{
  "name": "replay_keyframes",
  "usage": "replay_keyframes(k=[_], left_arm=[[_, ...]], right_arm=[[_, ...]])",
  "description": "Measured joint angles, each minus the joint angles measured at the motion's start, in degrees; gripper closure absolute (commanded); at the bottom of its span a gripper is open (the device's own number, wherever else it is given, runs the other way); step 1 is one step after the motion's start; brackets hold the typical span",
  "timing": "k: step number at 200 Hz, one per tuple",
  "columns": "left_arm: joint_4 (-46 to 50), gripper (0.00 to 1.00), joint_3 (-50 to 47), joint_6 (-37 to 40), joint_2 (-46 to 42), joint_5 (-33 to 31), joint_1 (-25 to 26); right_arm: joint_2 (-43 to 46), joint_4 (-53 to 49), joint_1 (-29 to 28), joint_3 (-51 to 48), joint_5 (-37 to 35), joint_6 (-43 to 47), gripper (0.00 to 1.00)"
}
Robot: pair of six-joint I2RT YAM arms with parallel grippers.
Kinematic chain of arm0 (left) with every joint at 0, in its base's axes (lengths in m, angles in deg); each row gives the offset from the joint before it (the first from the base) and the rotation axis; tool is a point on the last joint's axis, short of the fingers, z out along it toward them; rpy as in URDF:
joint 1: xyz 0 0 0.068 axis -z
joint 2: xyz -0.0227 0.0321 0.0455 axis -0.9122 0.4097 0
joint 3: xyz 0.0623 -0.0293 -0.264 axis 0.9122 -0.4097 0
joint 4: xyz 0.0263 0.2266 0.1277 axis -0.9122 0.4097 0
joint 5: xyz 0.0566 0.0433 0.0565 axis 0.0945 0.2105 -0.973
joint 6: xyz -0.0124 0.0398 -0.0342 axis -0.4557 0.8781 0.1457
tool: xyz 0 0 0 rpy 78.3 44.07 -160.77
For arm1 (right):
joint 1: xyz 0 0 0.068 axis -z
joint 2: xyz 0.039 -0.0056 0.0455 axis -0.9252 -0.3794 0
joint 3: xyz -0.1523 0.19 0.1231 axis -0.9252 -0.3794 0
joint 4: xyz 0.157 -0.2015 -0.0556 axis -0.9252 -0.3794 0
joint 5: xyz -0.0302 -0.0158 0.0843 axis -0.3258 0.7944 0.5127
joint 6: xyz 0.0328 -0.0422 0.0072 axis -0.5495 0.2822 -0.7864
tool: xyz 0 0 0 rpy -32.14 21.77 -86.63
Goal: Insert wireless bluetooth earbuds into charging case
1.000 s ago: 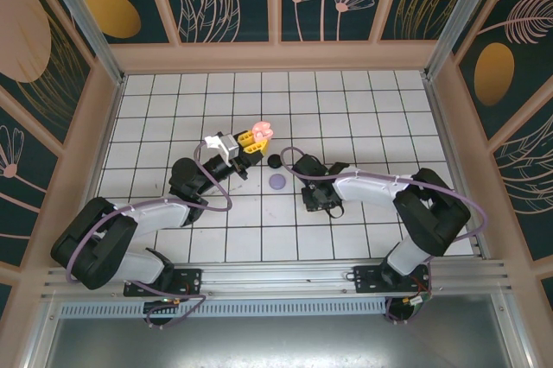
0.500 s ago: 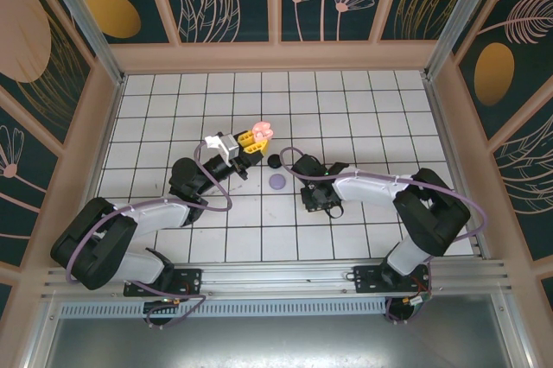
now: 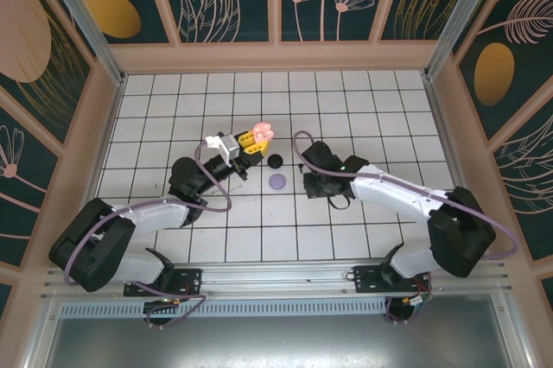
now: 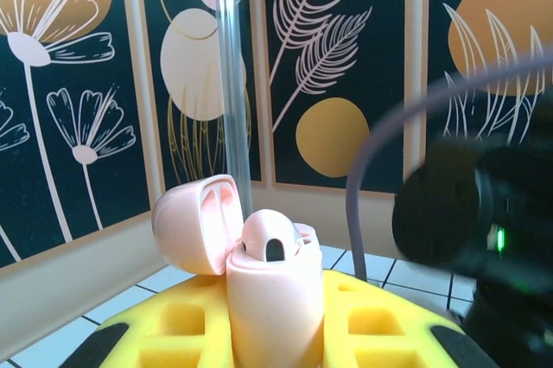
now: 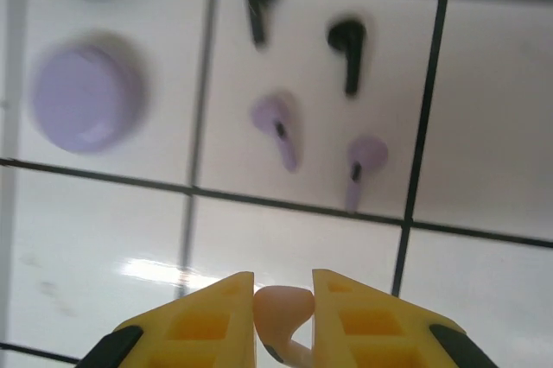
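Pinching pink earbud (image 5: 286,305), right hand (image 5: 283,288); stem cropped; left hand (image 4: 275,326) clamps case (image 4: 270,275)

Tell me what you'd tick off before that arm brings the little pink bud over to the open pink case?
1. Grip on the bud: the small pink stemmed earbud is pinched in the right gripper: ok.
2. Grip on the case: the pink plastic charging case is clamped in the left gripper: ok.
3. Access: the hinged lid is swung open: ok.
4. Free socket in the case for this bud: cannot tell; the inside is not clearly seen.
5. Strays: the lilac earbuds and the black earbuds lie on the white tiled table, apart from the right gripper: ok.
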Motion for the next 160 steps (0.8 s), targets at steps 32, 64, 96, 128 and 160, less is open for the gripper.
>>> replay_keyframes(k=[32,64,96,128,160], left_arm=[[0.9,1.00,0.9,0.7,0.0,0.6,0.0],[1.3,1.00,1.7,0.9,-0.1,0.8,0.0],[1.6,1.00,2.0,0.9,-0.1,0.8,0.0],[2.0,1.00,2.5,0.9,-0.1,0.8,0.0],[1.9,1.00,2.8,0.9,-0.1,0.8,0.1]], right_arm=[[3.5,-0.2,0.9,10.1,0.6,0.1,0.82],[5.1,0.9,1.1,20.6,1.3,1.4,0.82],[5.4,4.8,1.1,27.4,3.4,2.6,0.82],[5.7,9.9,0.8,28.2,6.0,2.6,0.82],[6.6,15.9,-0.3,26.4,8.1,2.6,0.82]])
